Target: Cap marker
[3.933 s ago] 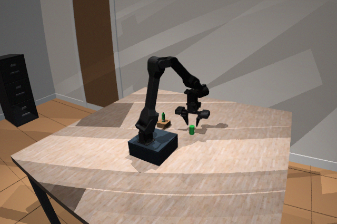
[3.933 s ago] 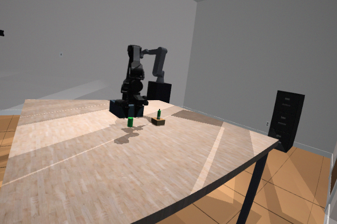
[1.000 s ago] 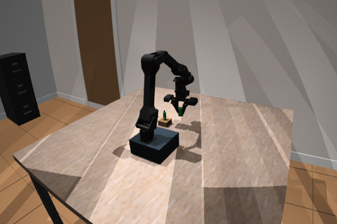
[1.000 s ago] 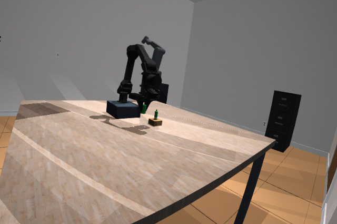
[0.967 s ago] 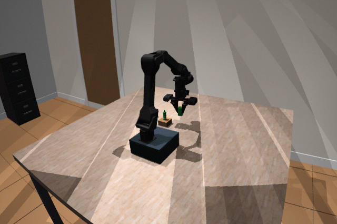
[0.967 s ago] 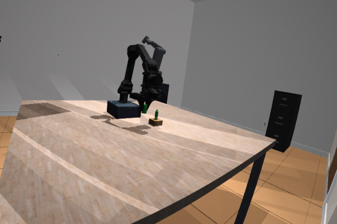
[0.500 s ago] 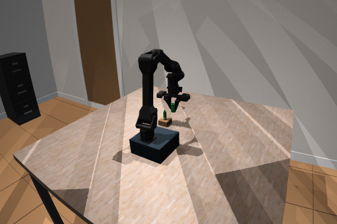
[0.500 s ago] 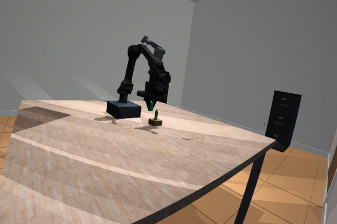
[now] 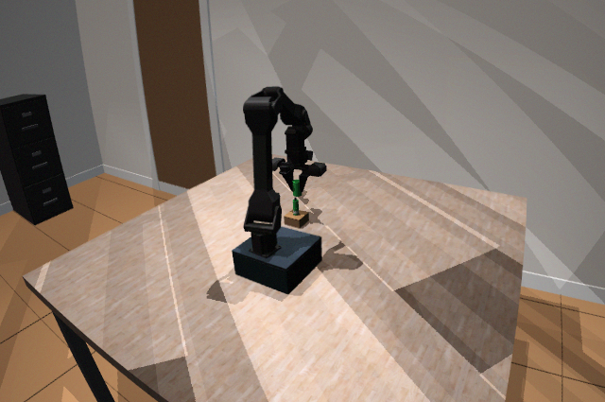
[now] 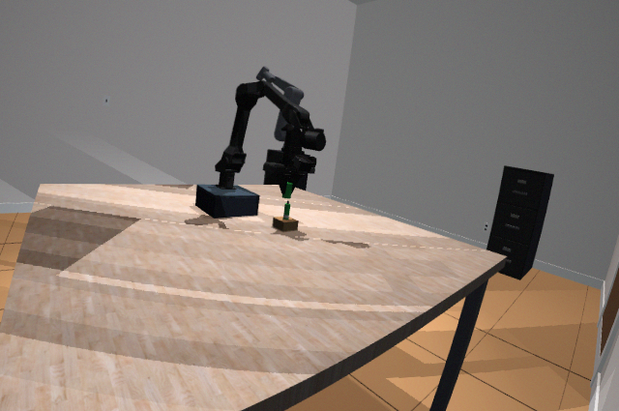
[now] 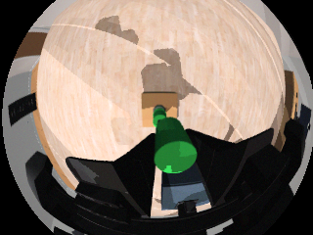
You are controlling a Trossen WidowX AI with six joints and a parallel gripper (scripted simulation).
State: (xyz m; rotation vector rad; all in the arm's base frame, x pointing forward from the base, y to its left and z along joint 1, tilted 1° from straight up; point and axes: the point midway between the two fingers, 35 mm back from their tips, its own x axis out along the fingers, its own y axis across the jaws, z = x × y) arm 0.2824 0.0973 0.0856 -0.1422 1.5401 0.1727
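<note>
The green cap [image 9: 296,187] [image 10: 287,190] [image 11: 175,149] is held upright between the fingers of my gripper [image 9: 297,186] [image 10: 287,190], which is shut on it. In the top and exterior views the cap is right above the marker [image 9: 295,206] [image 10: 286,209] [image 11: 159,117], with a small gap between them. The marker stands upright, green with a dark tip, in the wooden holder block [image 9: 296,218] [image 10: 284,223] [image 11: 151,108]. In the wrist view the far end of the cap covers part of the marker.
The arm's dark blue base block [image 9: 264,271] [image 10: 227,202] [image 11: 181,197] stands on the table [image 9: 341,339] [image 10: 199,266] near the holder block. A black filing cabinet [image 9: 34,158] [image 10: 522,217] stands on the floor away from the table.
</note>
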